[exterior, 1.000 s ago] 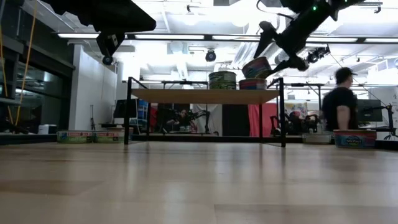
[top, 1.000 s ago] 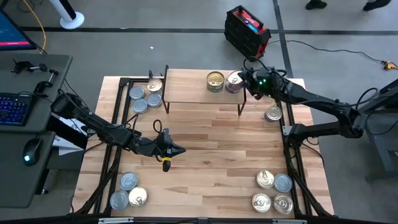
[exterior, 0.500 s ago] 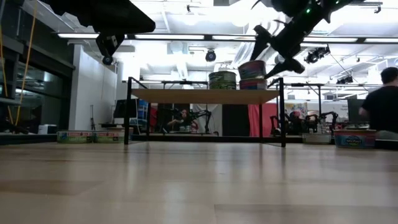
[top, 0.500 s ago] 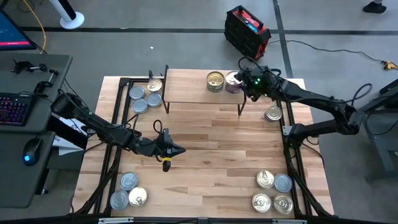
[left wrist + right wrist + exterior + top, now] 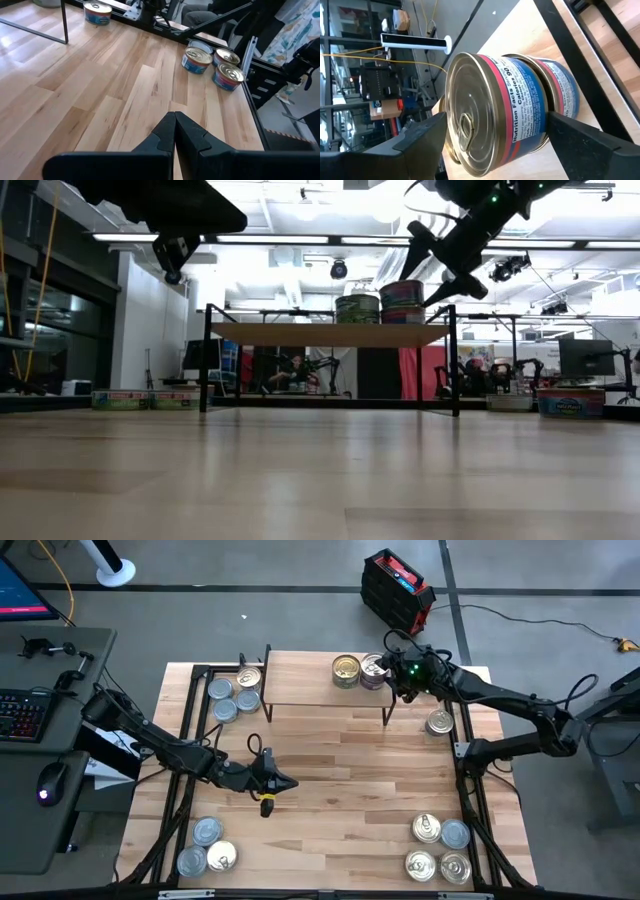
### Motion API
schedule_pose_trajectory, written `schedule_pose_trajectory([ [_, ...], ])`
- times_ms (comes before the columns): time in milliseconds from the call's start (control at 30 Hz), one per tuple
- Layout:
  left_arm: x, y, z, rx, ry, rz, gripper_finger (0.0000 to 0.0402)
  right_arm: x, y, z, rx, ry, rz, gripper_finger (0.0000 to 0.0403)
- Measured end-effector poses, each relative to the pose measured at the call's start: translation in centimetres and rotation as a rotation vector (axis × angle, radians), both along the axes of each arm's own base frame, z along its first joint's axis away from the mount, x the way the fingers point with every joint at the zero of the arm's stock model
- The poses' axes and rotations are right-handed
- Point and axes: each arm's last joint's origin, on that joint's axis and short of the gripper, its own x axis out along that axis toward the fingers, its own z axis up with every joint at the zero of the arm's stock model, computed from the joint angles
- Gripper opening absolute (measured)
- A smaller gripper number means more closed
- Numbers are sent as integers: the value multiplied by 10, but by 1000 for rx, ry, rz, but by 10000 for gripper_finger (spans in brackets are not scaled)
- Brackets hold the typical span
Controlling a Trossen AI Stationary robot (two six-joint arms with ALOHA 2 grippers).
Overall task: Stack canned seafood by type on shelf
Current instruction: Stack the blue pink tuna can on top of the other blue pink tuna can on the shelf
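Observation:
On the shelf, at its right end, two blue-and-red tins are stacked. The top can has a gold pull-tab lid and sits level on the lower can. My right gripper reaches in from the table's right and is shut on the top can. Left of the stack stands a gold-lidded can on the board. My left gripper hovers shut over the tabletop's middle left, holding nothing. My right gripper has the top can between its two fingers, one finger against the lid's rim, the other at the can's base edge, in front of the lower can. The fingers slant down from the table's right. The can rests level on the lower can.
Loose cans stand on the tabletop: several beside the shelf's left end, one right of the shelf, three at the near left corner, several at the near right corner. The shelf's black legs stand close below my right gripper.
The top can was tilted in my right gripper a second ago. It has come down level onto the lower can and shifted slightly toward the table's left, the gripper rolling a little with it. A person in the room behind has left the low view.

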Motion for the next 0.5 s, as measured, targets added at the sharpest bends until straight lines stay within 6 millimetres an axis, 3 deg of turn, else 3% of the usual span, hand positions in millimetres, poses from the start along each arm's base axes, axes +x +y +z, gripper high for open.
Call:
schedule_pose_trajectory([
  [500,-1,0,-1,5,15,-1,0,-17,6,14,-26,-15,1,327],
])
